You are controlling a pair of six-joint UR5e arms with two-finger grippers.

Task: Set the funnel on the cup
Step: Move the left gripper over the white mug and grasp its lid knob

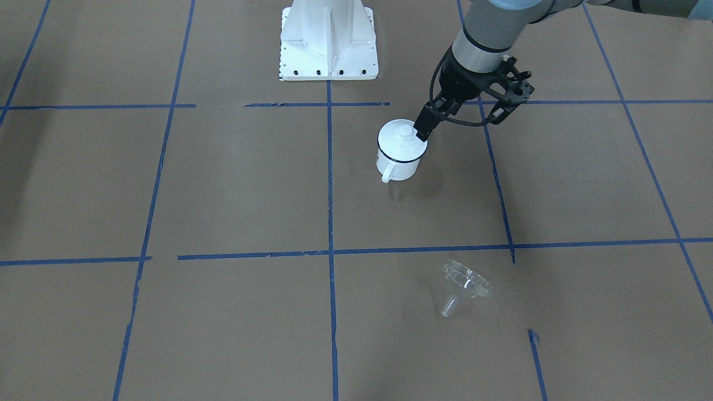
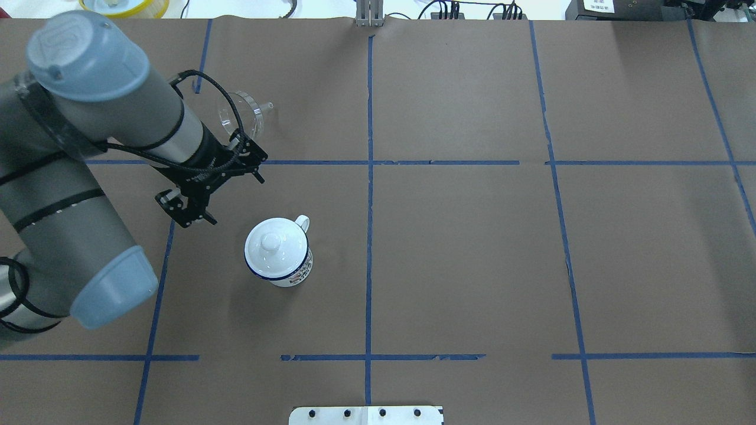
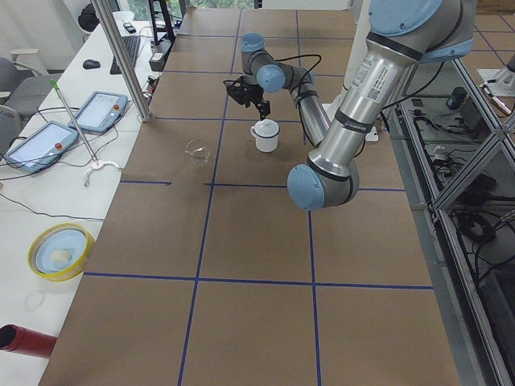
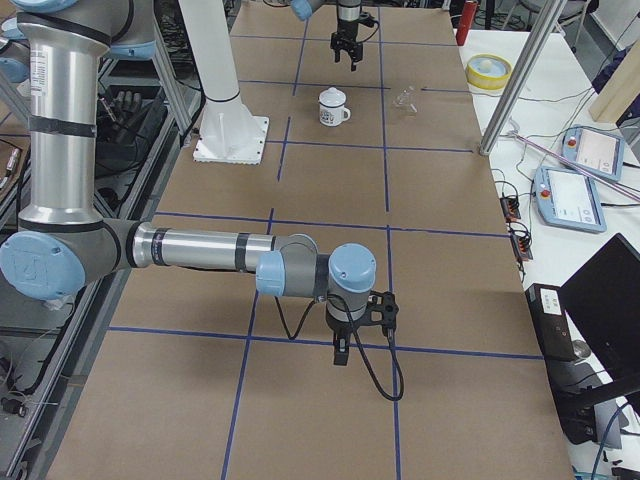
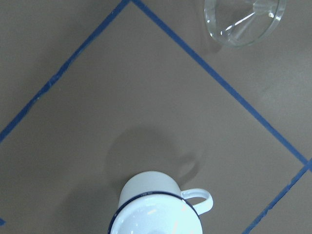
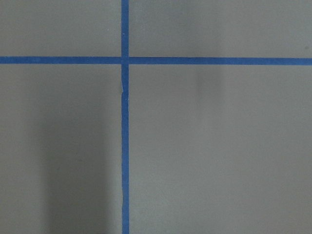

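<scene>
The left gripper (image 1: pixel 423 127) hovers well above and beside the cup (image 1: pixel 396 161), its jaws appearing parted and holding nothing. The white enamel mug stands upright on the brown paper-covered table (image 1: pixel 234 184), its dark blue rim capped by a round white knobbed lid (image 1: pixel 402 138) and its loop handle turned away from the robot's white base (image 1: pixel 328 44). The funnel (image 1: pixel 465 284) lies tipped on its side well apart from the cup, clear of the blue tape (image 1: pixel 423 249), on the far side of the table from the robot, with its spout pointing away from the mug and its wide clear rim resting on the paper. The right gripper (image 4: pixel 341 352) hangs low over a bare stretch of the grid far from both objects; its fingers are parted.
</scene>
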